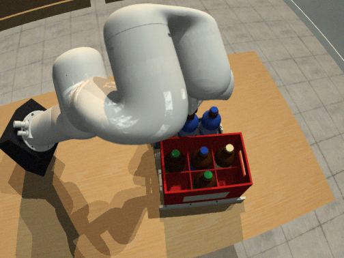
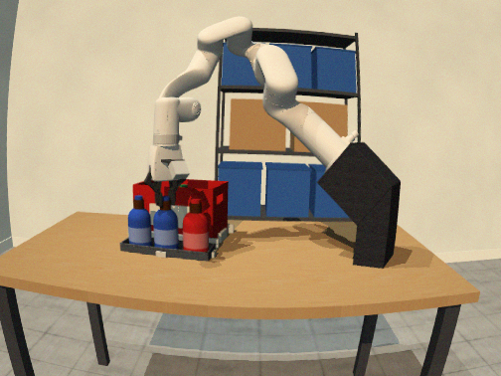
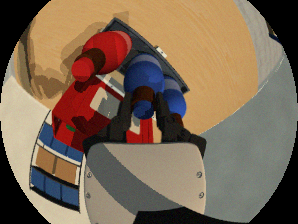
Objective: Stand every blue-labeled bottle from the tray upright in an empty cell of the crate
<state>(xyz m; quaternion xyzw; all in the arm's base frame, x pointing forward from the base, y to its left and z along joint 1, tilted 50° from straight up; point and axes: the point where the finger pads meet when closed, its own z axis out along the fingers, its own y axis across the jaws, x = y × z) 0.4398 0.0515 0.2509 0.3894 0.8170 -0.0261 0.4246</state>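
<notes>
My gripper [image 2: 166, 201] [image 3: 143, 99] is shut on the neck of the middle blue bottle [image 2: 165, 226] [image 3: 144, 77] [image 1: 190, 126], which stands upright on the dark tray [image 2: 185, 253] [image 3: 137, 42]. Another blue bottle [image 1: 209, 123] [image 2: 139, 224] [image 3: 173, 101] stands at one end of the tray, and a red bottle [image 2: 196, 230] [image 3: 106, 52] at the other. The red crate [image 1: 170, 198] [image 2: 222, 216] holds a green-capped bottle [image 1: 175, 154], a blue-capped bottle [image 1: 204, 151], a cream-capped bottle [image 1: 229, 148] and a second green-capped bottle [image 1: 207, 176]. Its front left and front right cells in the top view are empty.
The crate stands right beside the tray, its walls and dividers rising close to the gripper. A pale rail [image 1: 201, 203] runs along the crate's base. The second blue bottle is close beside the gripper's finger. A shelf [image 2: 288, 91] with bins stands behind the table [image 2: 278, 279].
</notes>
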